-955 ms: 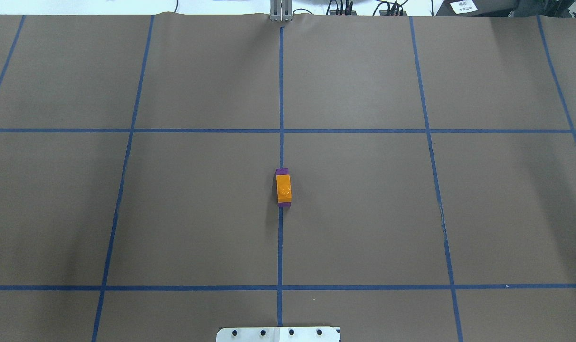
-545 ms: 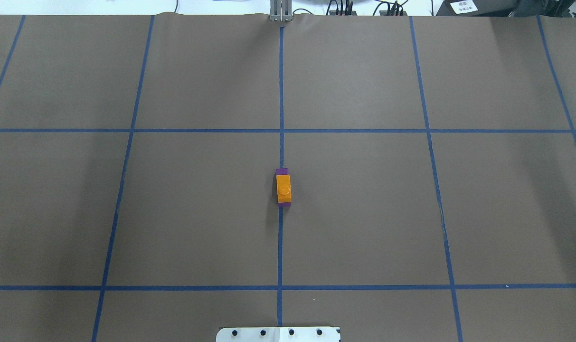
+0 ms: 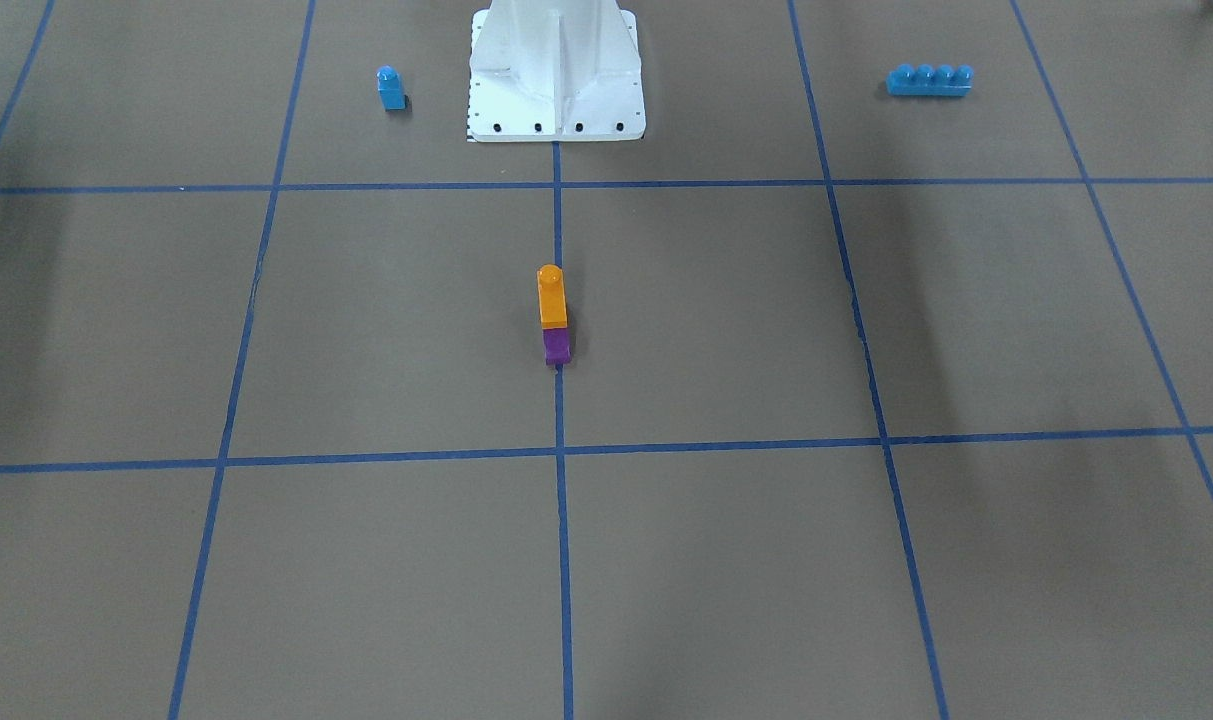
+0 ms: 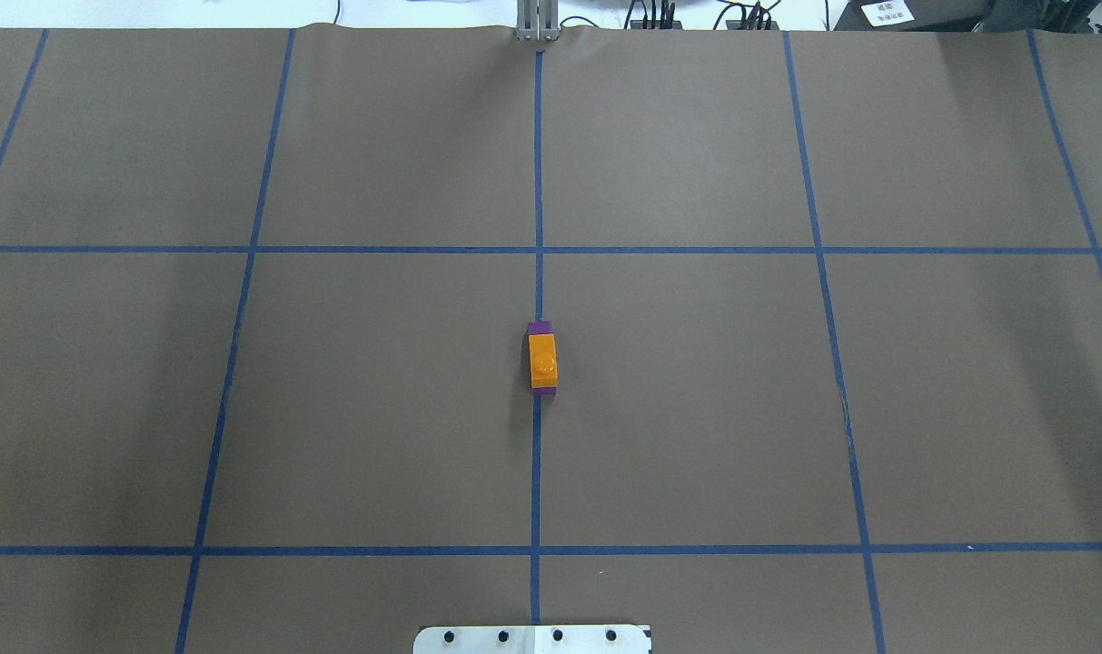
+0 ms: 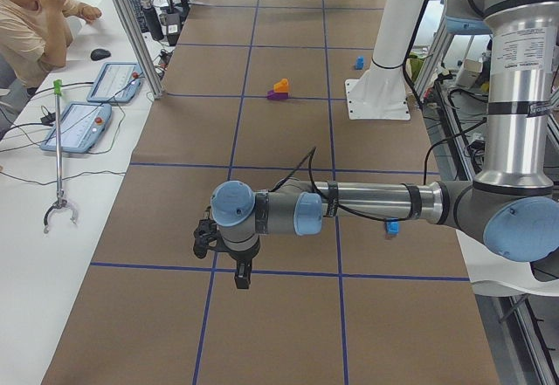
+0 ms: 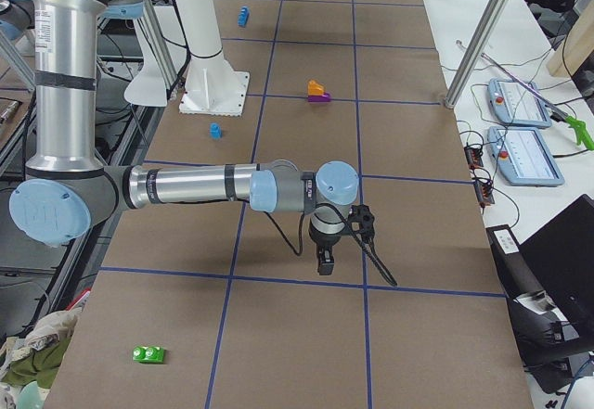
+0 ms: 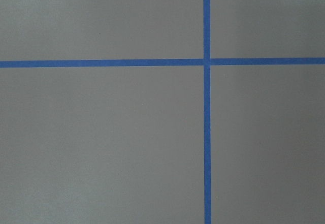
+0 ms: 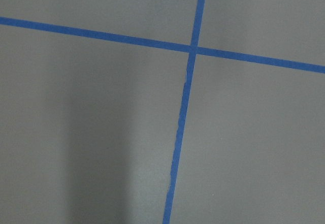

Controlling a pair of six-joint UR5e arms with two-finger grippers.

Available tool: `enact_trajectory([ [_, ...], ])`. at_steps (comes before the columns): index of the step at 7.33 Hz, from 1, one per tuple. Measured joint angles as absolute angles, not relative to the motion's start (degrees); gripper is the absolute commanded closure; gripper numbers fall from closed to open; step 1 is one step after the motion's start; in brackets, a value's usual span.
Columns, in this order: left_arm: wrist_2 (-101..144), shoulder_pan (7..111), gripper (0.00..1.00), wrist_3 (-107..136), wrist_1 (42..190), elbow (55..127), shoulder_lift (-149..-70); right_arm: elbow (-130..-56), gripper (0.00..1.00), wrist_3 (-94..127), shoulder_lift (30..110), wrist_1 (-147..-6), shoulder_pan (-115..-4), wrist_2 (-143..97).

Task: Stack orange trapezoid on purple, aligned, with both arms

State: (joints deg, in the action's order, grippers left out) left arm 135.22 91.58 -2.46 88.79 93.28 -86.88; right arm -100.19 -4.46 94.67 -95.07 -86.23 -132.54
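The orange trapezoid (image 4: 542, 361) sits on top of the purple block (image 4: 540, 327) at the table's middle, on the centre tape line. The purple edges show at both ends of the orange one. The stack also shows in the front-facing view, orange (image 3: 551, 296) over purple (image 3: 557, 346). No gripper touches it. My left gripper (image 5: 240, 271) hangs over the table far from the stack, seen only in the exterior left view. My right gripper (image 6: 325, 261) shows only in the exterior right view, also far off. I cannot tell whether either is open or shut.
A small blue single-stud block (image 3: 391, 88) and a long blue four-stud brick (image 3: 929, 80) lie either side of the white robot base (image 3: 556, 70). A green block (image 6: 148, 354) lies at the table's near right end. An operator (image 5: 35, 18) sits beside the table.
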Motion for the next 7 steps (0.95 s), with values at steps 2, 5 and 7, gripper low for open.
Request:
enact_trajectory([
  [2, 135.2, 91.57, 0.0, -2.38, 88.81, 93.21, -86.62, -100.18, 0.0, -4.41, 94.36, -95.0, -86.22, -132.54],
  [5, 137.84, 91.56, 0.0, -2.26, 88.1, 93.04, -86.61, -100.18, 0.0, -4.39, 94.22, -94.96, -86.19, -132.58],
  [7, 137.72, 91.58, 0.0, -2.26, 88.12, 92.37, -86.41, -100.31, 0.0, -4.39, 94.24, -94.93, -86.15, -132.55],
])
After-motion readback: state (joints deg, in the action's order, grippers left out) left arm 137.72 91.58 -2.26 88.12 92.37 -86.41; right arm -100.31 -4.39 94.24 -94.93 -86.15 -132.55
